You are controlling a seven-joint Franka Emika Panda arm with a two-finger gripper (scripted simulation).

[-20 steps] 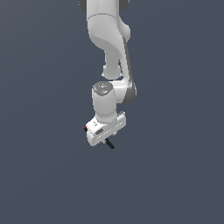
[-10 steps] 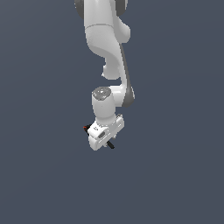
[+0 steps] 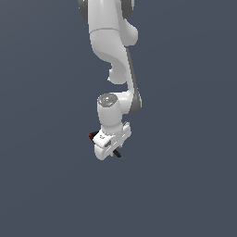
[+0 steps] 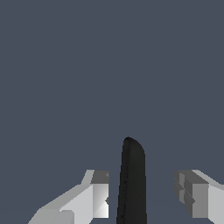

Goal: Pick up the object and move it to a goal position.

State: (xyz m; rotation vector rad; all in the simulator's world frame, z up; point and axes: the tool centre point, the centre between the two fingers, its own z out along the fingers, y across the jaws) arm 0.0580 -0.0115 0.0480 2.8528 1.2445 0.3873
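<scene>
Wrist view: clamp (image 4: 131,183) between gripper (image 4: 142,194) fingers.

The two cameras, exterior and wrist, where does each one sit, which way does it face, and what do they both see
Exterior view: off the arm, facing the white arm against bare grey; the end effector hangs low, hiding most of the black clamp, whose red tip pokes out on the exterior view's left.
Wrist view: on the wrist, looking out past the fingers; one dark clamp handle stands between them, a gap on either side.
Shared: the clamp and the end effector.
</scene>
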